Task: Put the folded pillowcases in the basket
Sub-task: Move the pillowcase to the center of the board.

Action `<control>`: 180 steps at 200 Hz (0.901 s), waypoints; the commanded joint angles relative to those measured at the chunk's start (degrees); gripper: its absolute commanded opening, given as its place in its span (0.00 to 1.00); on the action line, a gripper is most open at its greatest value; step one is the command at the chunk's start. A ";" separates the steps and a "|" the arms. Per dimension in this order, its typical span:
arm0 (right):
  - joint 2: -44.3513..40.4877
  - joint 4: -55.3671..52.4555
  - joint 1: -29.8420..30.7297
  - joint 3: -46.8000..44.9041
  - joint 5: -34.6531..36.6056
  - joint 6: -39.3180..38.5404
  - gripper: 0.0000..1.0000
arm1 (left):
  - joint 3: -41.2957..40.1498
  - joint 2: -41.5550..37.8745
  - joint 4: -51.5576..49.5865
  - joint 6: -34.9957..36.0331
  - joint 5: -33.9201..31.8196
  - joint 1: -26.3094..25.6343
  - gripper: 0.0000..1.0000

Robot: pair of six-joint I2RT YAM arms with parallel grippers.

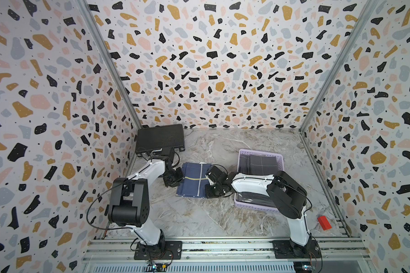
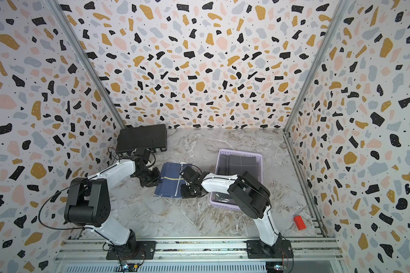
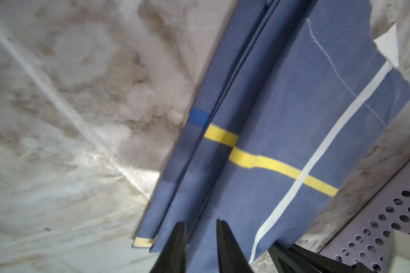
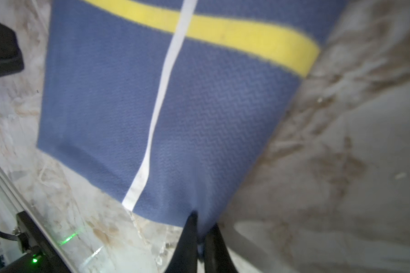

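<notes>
Both hands low — seemingly pinching pillowcase

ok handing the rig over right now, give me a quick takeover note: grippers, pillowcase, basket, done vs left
Right gripper: shut on a corner of the blue pillowcase.
Left gripper: jaws part closed around the pillowcase's opposite edge; grip unclear.
Pillowcase: folded, on the table between the arms.
Basket: right of the pillowcase, dark folded cloth already inside.
Done: right-side grasp.
Left: lift, carry to the basket, release.
</notes>
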 commanded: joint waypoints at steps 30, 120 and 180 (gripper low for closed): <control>-7.68 -15.93 0.90 -4.93 0.36 -5.67 0.00 | -0.45 -3.05 -0.11 0.66 0.40 0.38 0.28; -11.40 -17.55 1.34 -12.46 -0.46 -9.49 0.10 | -1.34 -1.11 2.70 0.65 3.80 -4.52 0.71; -13.36 -18.04 1.32 -12.80 -0.10 -9.07 0.41 | -1.97 2.57 2.81 0.58 -0.42 -6.20 0.69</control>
